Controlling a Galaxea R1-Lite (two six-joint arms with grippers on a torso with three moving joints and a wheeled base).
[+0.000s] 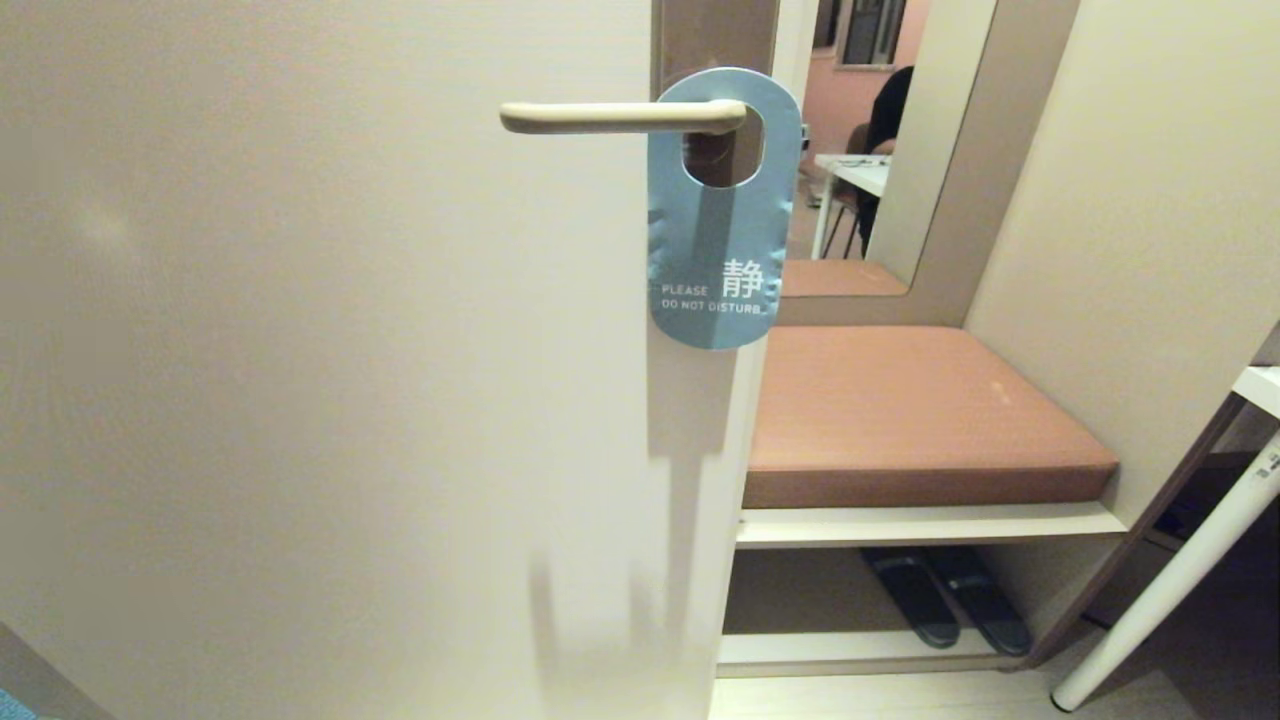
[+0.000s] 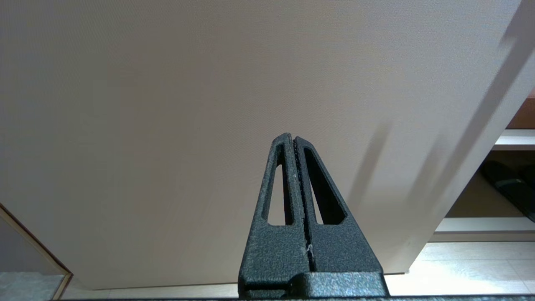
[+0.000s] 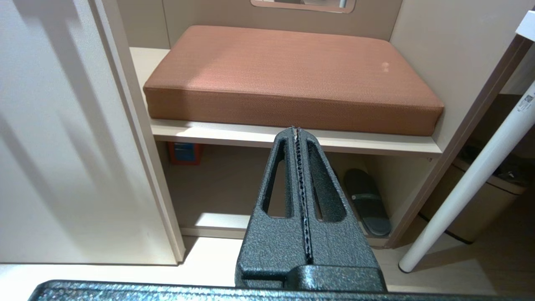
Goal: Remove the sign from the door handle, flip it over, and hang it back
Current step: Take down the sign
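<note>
since nothing has begun, the sign [image 1: 722, 215] hangs blue side out on the door handle [image 1: 620, 117]; left gripper [image 2: 294, 139] and right gripper [image 3: 296, 130] wait low, fingers together.

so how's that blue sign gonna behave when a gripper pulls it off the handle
The sign looks like thin flat card, so probably very light and a bit bendy. Its edges look crimped, so it likely creases easily. It hangs loosely by its hole on the door handle, so a nudge would probably swing it.
</note>
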